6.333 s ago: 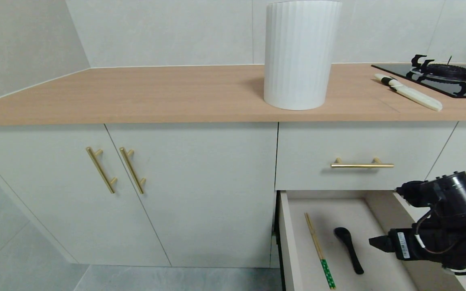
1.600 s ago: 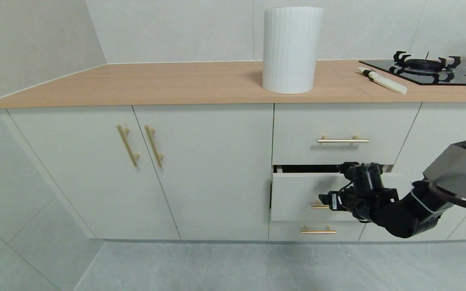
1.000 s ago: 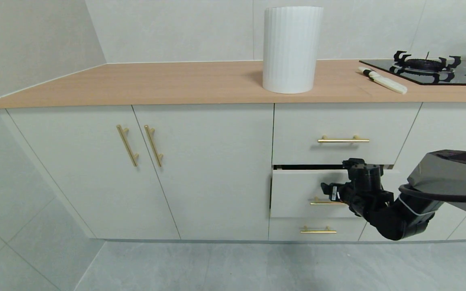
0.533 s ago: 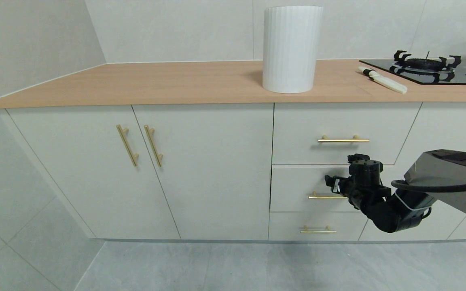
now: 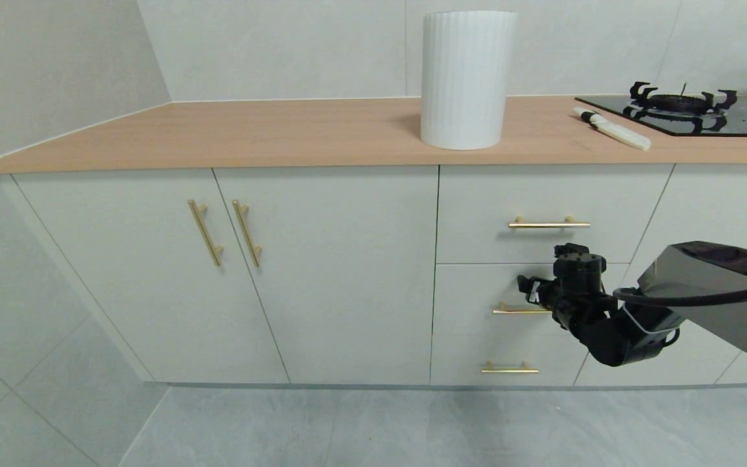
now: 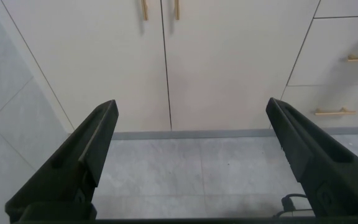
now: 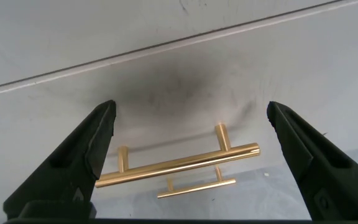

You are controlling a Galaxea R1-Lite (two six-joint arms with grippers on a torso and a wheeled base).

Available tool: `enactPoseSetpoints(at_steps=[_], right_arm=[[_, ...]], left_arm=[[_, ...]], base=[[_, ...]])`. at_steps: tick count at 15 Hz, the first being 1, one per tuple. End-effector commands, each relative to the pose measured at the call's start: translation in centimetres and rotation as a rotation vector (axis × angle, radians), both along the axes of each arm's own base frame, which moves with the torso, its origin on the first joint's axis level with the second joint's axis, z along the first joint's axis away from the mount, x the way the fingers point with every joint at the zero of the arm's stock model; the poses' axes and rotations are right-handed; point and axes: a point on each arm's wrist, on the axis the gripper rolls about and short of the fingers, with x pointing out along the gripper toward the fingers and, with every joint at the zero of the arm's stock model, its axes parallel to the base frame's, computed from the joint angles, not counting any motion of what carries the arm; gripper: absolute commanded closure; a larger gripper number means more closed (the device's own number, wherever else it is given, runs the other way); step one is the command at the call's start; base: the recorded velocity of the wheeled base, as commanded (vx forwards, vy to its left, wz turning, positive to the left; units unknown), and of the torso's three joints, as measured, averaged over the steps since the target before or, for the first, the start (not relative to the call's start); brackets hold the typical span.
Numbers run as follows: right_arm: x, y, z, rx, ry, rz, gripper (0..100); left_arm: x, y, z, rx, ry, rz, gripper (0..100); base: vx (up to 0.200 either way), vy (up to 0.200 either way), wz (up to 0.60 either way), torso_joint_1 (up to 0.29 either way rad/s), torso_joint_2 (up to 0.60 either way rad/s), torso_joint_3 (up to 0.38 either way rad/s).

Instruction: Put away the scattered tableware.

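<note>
The middle drawer under the wooden counter stands shut, flush with the fronts around it. My right gripper is open right in front of it, just above its gold handle. In the right wrist view the open right gripper faces the drawer front with the handle between and beyond the fingers. A white knife lies on the counter beside the hob. My left gripper is open and holds nothing, low over the grey floor and facing the cabinet doors.
A tall white ribbed container stands on the counter. A black gas hob is at the far right. The top drawer, the bottom drawer and the double doors are all shut.
The middle drawer, earlier open with chopsticks and a black spoon inside, has slid shut as my right gripper moved in against its front. The head view pulled back after the earliest frame.
</note>
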Motion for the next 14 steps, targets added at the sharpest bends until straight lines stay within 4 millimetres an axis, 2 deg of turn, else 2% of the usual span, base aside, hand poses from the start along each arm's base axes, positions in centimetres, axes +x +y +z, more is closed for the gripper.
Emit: enactPoseSetpoints(at_steps=[1, 4, 6, 8, 10, 11, 12, 13, 14], right_arm=[[0.0, 0.0, 0.0, 0.001, -0.003, -0.003, 0], [-1.3, -0.2, 0.8, -0.003, 0.018, 0.001, 0], [-4.2, -0.5, 3.2, 0.003, 0.039, 0.053, 0], [-8.8, -1.3, 6.8, -0.016, 0.035, 0.138, 0], [-11.7, -1.9, 9.9, -0.028, -0.024, 0.15, 0], [-14.0, -2.4, 12.1, -0.027, -0.07, 0.141, 0], [-17.9, -3.2, 14.6, -0.029, -0.136, 0.128, 0], [-19.2, -3.4, 15.2, -0.03, -0.156, 0.124, 0], [-23.7, -4.5, 16.8, -0.032, -0.235, 0.107, 0]], left_arm=[[0.0, 0.0, 0.0, 0.0, 0.0, 0.0, 0], [0.0, 0.0, 0.0, 0.0, 0.0, 0.0, 0], [0.0, 0.0, 0.0, 0.0, 0.0, 0.0, 0], [0.0, 0.0, 0.0, 0.001, 0.0, 0.0, 0], [0.0, 0.0, 0.0, 0.0, 0.0, 0.0, 0], [0.0, 0.0, 0.0, 0.0, 0.0, 0.0, 0], [0.0, 0.0, 0.0, 0.0, 0.0, 0.0, 0], [0.0, 0.0, 0.0, 0.0, 0.0, 0.0, 0], [0.0, 0.0, 0.0, 0.0, 0.0, 0.0, 0]], base=[[0.0, 0.0, 0.0, 0.0, 0.0, 0.0], [0.0, 0.0, 0.0, 0.0, 0.0, 0.0], [0.0, 0.0, 0.0, 0.0, 0.0, 0.0], [0.0, 0.0, 0.0, 0.0, 0.0, 0.0], [0.0, 0.0, 0.0, 0.0, 0.0, 0.0], [0.0, 0.0, 0.0, 0.0, 0.0, 0.0], [0.0, 0.0, 0.0, 0.0, 0.0, 0.0], [0.0, 0.0, 0.0, 0.0, 0.0, 0.0], [0.0, 0.0, 0.0, 0.0, 0.0, 0.0]])
